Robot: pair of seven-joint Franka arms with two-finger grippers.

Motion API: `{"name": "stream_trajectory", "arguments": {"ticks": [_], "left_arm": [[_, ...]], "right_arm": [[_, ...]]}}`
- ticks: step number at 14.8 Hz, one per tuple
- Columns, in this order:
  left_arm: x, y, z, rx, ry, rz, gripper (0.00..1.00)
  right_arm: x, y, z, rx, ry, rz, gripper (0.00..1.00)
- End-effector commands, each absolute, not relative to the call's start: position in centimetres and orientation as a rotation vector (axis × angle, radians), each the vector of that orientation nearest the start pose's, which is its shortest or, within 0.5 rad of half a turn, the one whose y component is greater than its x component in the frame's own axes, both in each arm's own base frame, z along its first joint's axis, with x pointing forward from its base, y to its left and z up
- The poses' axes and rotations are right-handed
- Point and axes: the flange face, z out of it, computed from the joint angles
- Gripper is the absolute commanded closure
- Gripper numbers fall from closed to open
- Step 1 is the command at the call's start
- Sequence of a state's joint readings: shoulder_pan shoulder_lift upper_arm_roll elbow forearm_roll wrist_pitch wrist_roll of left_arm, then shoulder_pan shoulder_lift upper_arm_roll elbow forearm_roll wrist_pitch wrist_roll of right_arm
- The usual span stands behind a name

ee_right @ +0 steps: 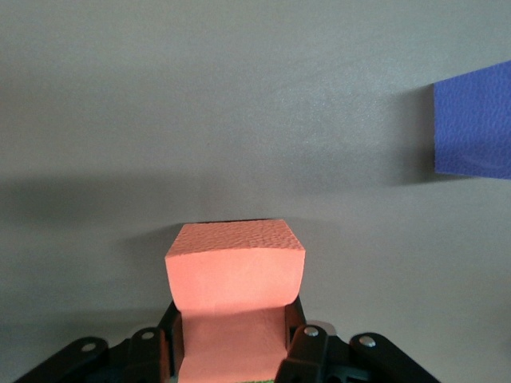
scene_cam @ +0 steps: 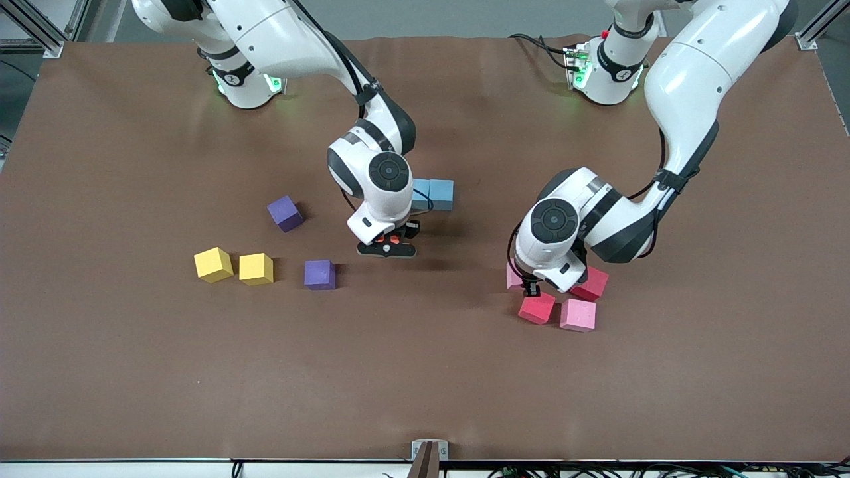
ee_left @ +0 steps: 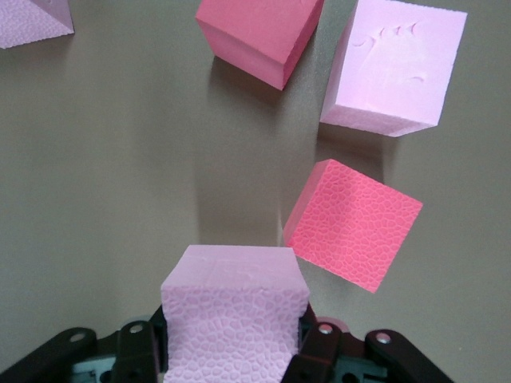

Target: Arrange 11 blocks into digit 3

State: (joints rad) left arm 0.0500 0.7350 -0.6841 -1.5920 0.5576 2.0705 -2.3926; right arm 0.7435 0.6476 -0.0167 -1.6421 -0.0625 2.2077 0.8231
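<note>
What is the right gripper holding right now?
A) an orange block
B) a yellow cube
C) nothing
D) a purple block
A: in the right wrist view the right gripper is shut on the orange block, squeezed between its fingers, while a purple block lies apart on the table.

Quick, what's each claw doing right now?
Left claw: shut on a pink block, over the red and pink cubes.
Right claw: shut on the orange block, over bare table.

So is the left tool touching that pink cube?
Touching: the left wrist view shows the left tool shut on the pink cube, fingers pressed against both sides.
</note>
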Motion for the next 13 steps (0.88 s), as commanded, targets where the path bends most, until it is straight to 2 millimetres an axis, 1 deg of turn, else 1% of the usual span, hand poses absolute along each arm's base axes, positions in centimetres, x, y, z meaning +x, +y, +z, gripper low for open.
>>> {"name": "stream_trajectory", "arguments": {"ticks": [1,3,13], "left_arm": [[60.3,-32.5,27.2,2.269,2.269,0.049,0.61],[60.4,-32.3,27.2,2.269,2.270,0.051,0.61],[60.3,-32.4,27.2,2.269,2.269,0.049,0.61]], "right_arm": [[50.4,45.6,22.9,-3.243,0.151,-0.023,0.96],[49.9,45.4,22.2,-3.237,0.150,-0.033,0.96],[49.4,44.8,21.6,-3.252,0.169,-0.023,0.96]]}}
